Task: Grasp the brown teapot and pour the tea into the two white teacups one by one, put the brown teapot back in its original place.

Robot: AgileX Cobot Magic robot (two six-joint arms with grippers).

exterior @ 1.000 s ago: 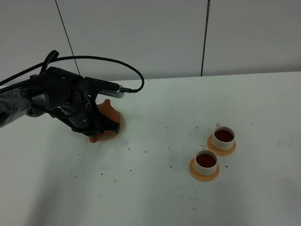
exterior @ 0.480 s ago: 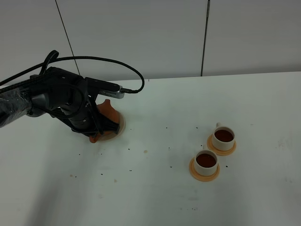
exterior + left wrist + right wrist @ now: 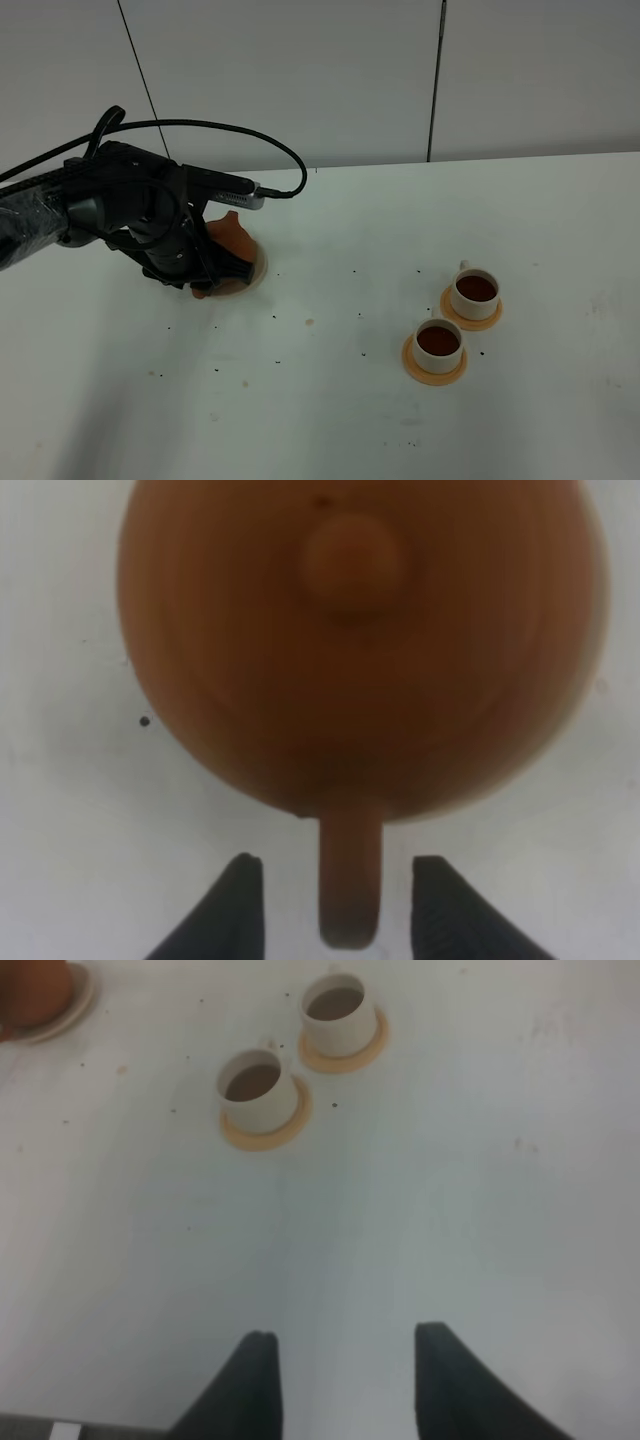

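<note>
Since the left gripper (image 3: 340,905) stands released astride the brown teapot's (image 3: 360,650) handle, careless withdrawal could snag it and tip the pot; right gripper (image 3: 345,1380) parted, empty.

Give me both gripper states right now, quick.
Left gripper: open, fingers on either side of the brown teapot handle, not clamping it.
Right gripper: open, holding nothing, above bare table.
</note>
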